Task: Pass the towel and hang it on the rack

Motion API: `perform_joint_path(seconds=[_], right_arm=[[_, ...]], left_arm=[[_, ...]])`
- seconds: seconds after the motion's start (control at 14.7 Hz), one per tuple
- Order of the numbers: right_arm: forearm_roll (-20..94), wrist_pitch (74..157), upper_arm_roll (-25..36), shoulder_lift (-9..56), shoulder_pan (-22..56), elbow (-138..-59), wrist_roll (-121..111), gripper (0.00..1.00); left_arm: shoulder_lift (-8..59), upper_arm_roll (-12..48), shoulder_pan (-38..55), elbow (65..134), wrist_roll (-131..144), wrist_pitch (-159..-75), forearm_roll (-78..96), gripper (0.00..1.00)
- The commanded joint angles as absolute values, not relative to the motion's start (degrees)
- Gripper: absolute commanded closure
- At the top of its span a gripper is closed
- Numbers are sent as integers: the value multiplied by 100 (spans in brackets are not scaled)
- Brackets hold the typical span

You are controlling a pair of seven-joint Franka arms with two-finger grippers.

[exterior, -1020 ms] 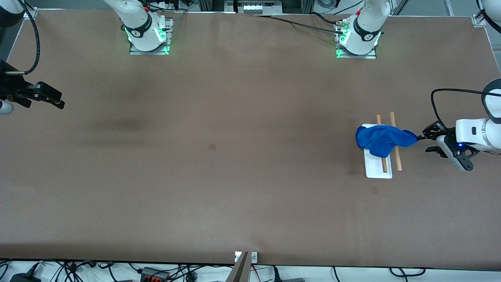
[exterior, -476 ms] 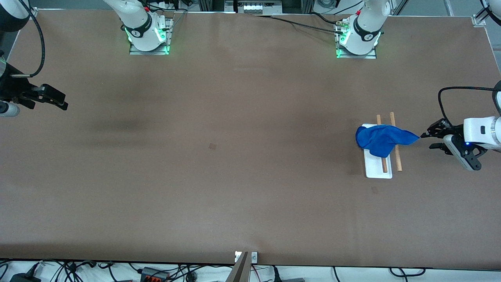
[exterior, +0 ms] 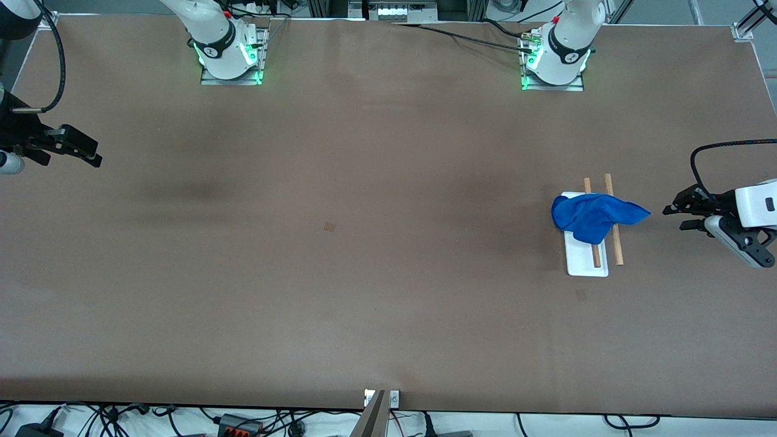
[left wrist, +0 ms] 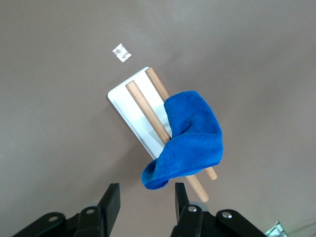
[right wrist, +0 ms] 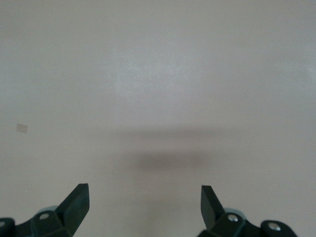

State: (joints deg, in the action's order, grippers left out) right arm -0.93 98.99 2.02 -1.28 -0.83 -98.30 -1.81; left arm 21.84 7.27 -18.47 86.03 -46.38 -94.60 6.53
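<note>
**Towel lying over the rack, both pincers empty**

You are looking at the blue towel (exterior: 593,215) lying draped across the rack (exterior: 586,261), toward the left arm's end of the surface (exterior: 364,273). It is covering the part of the two wooden rods (exterior: 618,252) that sits farther from the front camera, and one pointed corner is sticking out past the rods toward the left pincer (exterior: 675,216). In the left wrist view, you are seeing the towel (left wrist: 190,140) bunching over both rods (left wrist: 145,106), with a loose fold hanging off their side just beside the pincer's fingertips (left wrist: 111,197). The white base (left wrist: 129,111) is showing bare under the uncovered part of the rods.

Your left pincer is sitting apart from that corner, not touching it, over bare surface at the left arm's end. Its jaws are standing partly apart with nothing between them (left wrist: 144,202).

Your right pincer (exterior: 91,155) is waiting well apart from the rack, over the right arm's end of the surface. Its jaws are standing wide and holding nothing (right wrist: 143,197), with only bare surface showing under them.

Nothing is resting on the rack's base besides the towel hanging over it.
</note>
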Motion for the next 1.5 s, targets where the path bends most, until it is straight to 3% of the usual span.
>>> perform_joint_path(seconds=[0.0, 0.2, 0.41, 0.54, 0.95, 1.16, 1.43], right_arm=[[-141, 9765, 105, -185, -150, -9756, -202, 0], [-18, 9492, 132, -185, -167, -9756, -132, 0], [-17, 9536, 123, -185, -150, -9773, 95, 0], [-88, 9562, 114, -185, -149, -9782, 176, 0], [-88, 9545, 114, -193, -150, -9773, -44, 0], [-79, 9501, 114, -202, -158, -9773, -192, 0], [-53, 9562, 114, -193, -158, -9765, -211, 0]], left_arm=[[2153, 809, -1697, 8192, -3940, -9001, 439, 44], [2153, 817, -1582, 8139, -3525, -8930, 439, 36], [2162, 783, -1416, 7815, -3402, -8518, 431, 0], [2084, 695, -1284, 7699, -3227, -8315, 448, 0], [863, 466, -397, 8744, -401, -8884, -269, 0], [739, 466, -299, 8815, 798, -8851, -369, 0], [686, 466, -378, 8815, 301, -9035, -133, 0]])
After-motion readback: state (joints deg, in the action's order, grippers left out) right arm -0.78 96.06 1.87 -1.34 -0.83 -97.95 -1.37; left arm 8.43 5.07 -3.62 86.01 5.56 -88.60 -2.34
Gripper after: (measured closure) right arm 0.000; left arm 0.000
